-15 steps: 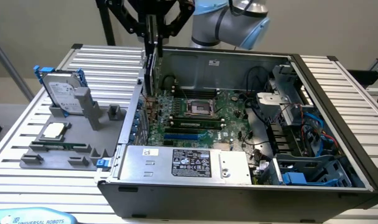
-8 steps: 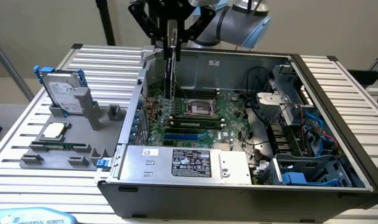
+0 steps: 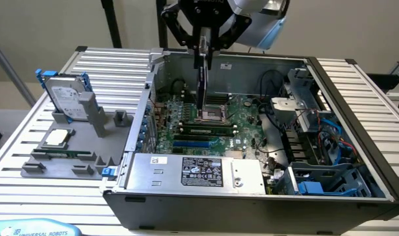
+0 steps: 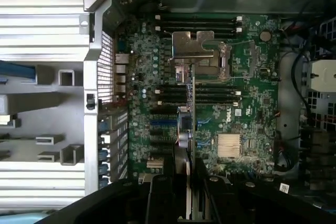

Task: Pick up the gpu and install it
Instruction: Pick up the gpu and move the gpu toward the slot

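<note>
the jaws are closed on the gpu (image 3: 202, 86), pinching its upper end so the card hangs upright below them. it is inside the open computer case (image 3: 356, 128), over the motherboard (image 3: 242, 115), its lower end near the cpu socket (image 3: 216, 116); whether it touches the board i cannot tell. in the wrist view the gpu (image 4: 190, 124) runs edge-on away from the jaws, with its silver bracket (image 4: 192, 45) at the far end. the hard drive (image 3: 67, 98) stands well apart on the worktop (image 3: 28, 162).
</note>
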Motion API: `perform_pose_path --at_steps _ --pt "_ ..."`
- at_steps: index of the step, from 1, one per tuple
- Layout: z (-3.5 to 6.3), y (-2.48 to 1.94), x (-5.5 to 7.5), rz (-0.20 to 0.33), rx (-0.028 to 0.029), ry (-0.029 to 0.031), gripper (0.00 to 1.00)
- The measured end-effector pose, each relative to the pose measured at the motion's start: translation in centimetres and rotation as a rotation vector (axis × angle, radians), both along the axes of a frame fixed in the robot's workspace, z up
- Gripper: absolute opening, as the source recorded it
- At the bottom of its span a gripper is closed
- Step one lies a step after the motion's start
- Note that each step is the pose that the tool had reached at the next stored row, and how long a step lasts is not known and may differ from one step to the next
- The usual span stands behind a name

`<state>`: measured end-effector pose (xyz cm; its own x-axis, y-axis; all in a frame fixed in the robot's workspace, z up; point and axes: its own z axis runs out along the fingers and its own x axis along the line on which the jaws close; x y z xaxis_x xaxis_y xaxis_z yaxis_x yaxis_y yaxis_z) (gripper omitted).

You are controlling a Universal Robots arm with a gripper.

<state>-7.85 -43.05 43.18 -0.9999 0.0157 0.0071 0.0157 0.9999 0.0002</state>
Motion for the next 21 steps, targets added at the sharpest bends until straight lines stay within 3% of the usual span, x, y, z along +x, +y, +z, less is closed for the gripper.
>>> perform_pose_path --at_steps 5,14,21 --pt "-0.87 0.08 1.4 0.004 -0.0072 0.0000 0.27" --pt "-2.51 0.60 2.2 0.030 -0.0102 -0.0001 0.27" --pt "-3.76 0.65 3.4 0.033 -0.0154 0.0003 0.27"
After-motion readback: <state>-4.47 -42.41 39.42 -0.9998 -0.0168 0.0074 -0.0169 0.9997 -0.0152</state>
